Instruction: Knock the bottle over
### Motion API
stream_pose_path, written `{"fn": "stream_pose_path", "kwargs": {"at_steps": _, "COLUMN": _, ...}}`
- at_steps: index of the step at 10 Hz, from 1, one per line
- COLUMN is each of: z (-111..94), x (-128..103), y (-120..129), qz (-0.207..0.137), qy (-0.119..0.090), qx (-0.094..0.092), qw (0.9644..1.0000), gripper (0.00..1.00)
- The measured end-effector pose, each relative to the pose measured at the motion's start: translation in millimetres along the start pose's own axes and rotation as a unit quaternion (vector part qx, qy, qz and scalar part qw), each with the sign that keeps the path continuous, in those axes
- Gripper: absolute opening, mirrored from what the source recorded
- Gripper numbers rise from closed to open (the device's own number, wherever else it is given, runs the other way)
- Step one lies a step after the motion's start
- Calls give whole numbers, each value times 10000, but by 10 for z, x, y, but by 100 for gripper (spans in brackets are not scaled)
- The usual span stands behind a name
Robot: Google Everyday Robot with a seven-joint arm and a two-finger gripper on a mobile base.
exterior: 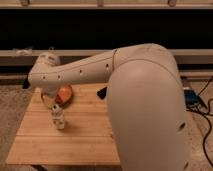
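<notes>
My gripper [54,104] hangs at the far end of my one arm [80,72], well above the table's left half and toward its far edge. Most of it hides behind my wrist, so whether it stands apart or together I cannot tell

Lower down and a little toward the near edge stands the bottle [58,118]. It is upright, cap on top, its long axis vertical, on the wooden table [85,137] nearer the left edge than the right and roughly midway between far and near edges. My gripper may be above its cap or touching it; I cannot say which. The bottle is not yet down

Behind the bottle, toward the far-left corner, sits the orange bowl [64,93], partly covered by my wrist. Bottle and bowl are close but look apart

As I judge it, the move turns on this: the bottle is tall and narrow and lies lower than and slightly nearward of my gripper, so a sideways push high on its body should tip it. Toward the near edge or the right there is bare wood to fall on; a push toward the far-left corner would drive it into the bowl
</notes>
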Motion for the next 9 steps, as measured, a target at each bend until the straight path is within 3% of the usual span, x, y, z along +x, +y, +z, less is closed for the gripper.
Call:
{"fn": "stream_pose_path", "kwargs": {"at_steps": 4, "z": -227, "x": 374, "y": -270, "qz": 234, "qy": 421, "qx": 387, "qw": 9981, "gripper": 80}}
{"fn": "stream_pose_path", "kwargs": {"at_steps": 9, "z": -329, "x": 392, "y": -329, "qz": 239, "qy": 450, "qx": 519, "qw": 9974, "gripper": 80}}
